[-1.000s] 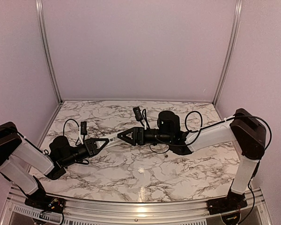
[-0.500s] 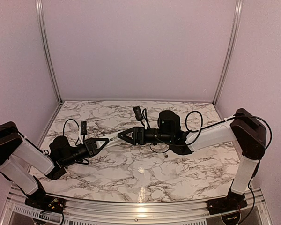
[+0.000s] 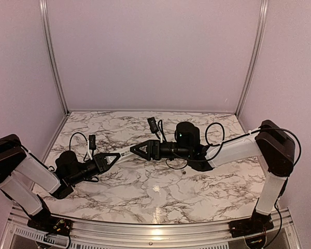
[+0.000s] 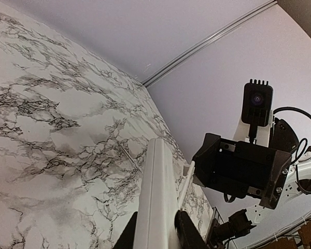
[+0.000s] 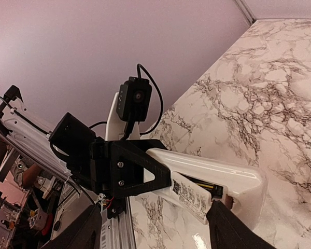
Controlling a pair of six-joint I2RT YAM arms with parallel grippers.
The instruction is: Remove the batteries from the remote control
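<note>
My left gripper (image 3: 115, 157) is shut on the remote control (image 3: 125, 153), a slim white handset held in the air, pointing right at my right gripper (image 3: 136, 150). In the left wrist view the remote control (image 4: 156, 197) rises from between my fingers. Its white cover (image 4: 185, 180) stands ajar on the right side. In the right wrist view the labelled cover (image 5: 189, 197) hangs open under the remote control (image 5: 217, 174). A dark battery with a yellow stripe (image 5: 208, 185) shows in the gap. My right gripper (image 5: 160, 231) is open, one fingertip (image 5: 225, 220) at the cover's end.
A thin grey rod (image 4: 129, 155) lies on the marble table (image 3: 160, 192). A small dark speck (image 3: 184, 167) sits under my right arm. Pale walls with metal rails (image 3: 54, 62) close in the back and sides.
</note>
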